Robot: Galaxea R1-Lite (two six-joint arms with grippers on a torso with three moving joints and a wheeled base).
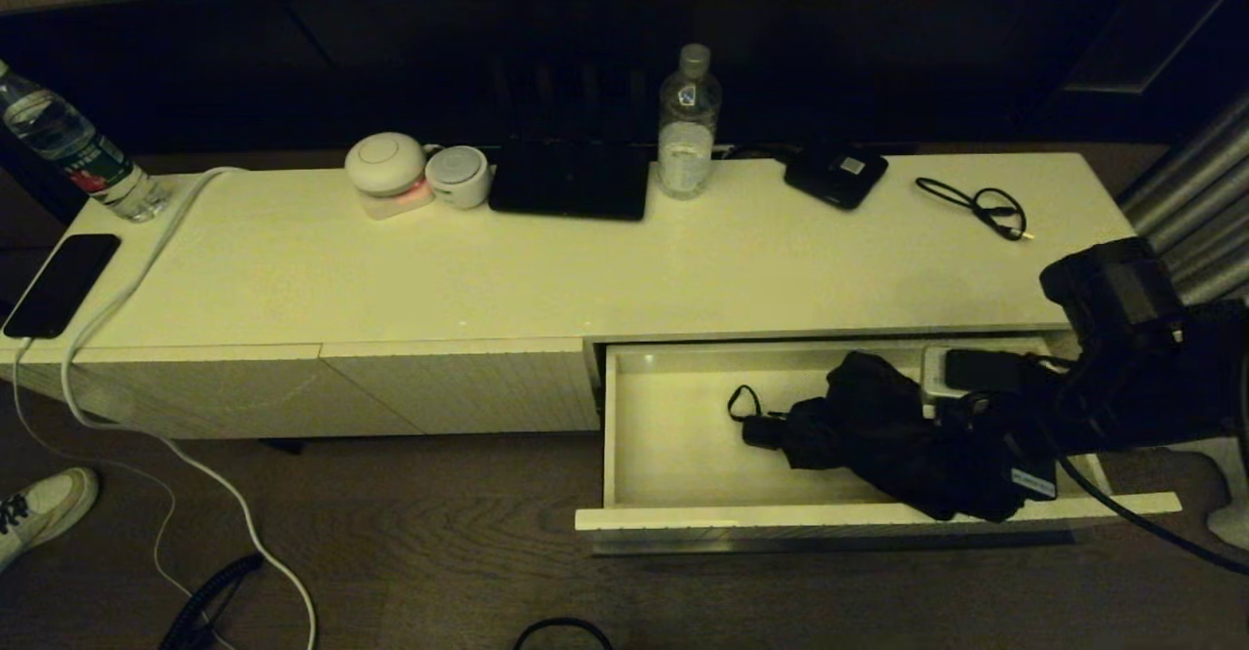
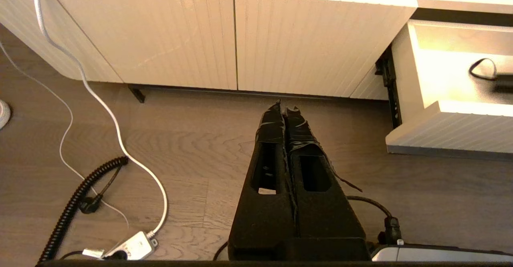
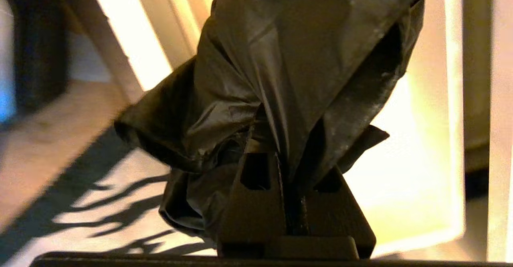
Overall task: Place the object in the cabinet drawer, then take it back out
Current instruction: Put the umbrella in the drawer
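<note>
Two grippers: right gripper (image 3: 290,166) reaching into open cabinet drawer (image 1: 683,515) from 3 o'clock, clenched on umbrella (image 1: 878,426) fabric inside drawer. Left gripper (image 2: 285,112) parked low over floor, fingers pressed together.

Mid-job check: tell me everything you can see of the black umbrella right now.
The umbrella is compact, folded, bunchy matte black fabric. It lies lengthwise in the open drawer, its short handle and thin wrist loop pointing to the robot's left, its far end over the front rim. The right gripper is shut on a fold of its fabric.
</note>
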